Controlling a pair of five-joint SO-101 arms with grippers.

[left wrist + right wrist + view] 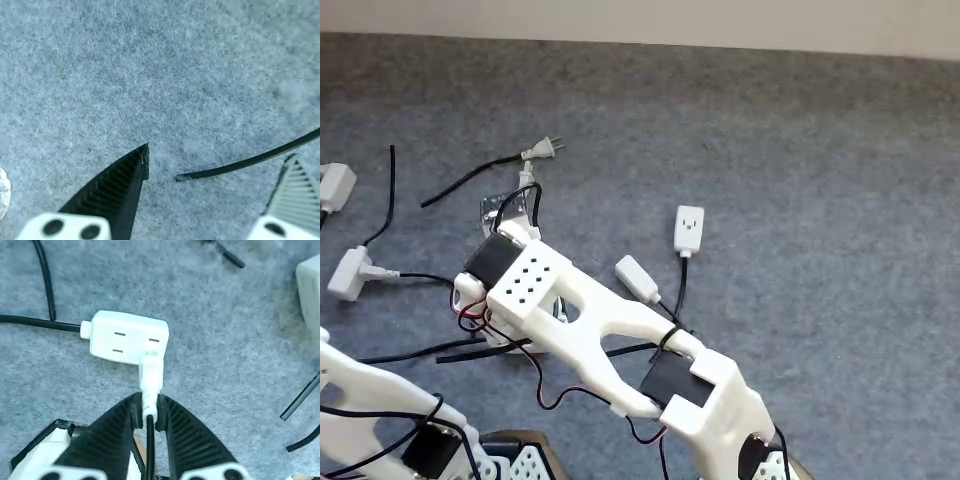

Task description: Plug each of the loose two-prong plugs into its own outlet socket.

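Clamped on the white plug [150, 374], the right pincer [148, 405] should press it squarely into the socket [120, 335] without twisting, while the left pincer [219, 151] rests spread apart.

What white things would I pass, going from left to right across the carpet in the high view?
White block on a black cord → loose two-prong plug → small white connector → outlet socket.

Obs: right gripper [148, 409] has its black fingers [117, 427] pinched on a white plug [150, 377], whose black cord runs back between them. At the gripper's 12 o'clock, the plug's nose touches a white outlet block [125, 335], slotted face up. A second white block [311, 287] lies at 2 o'clock.
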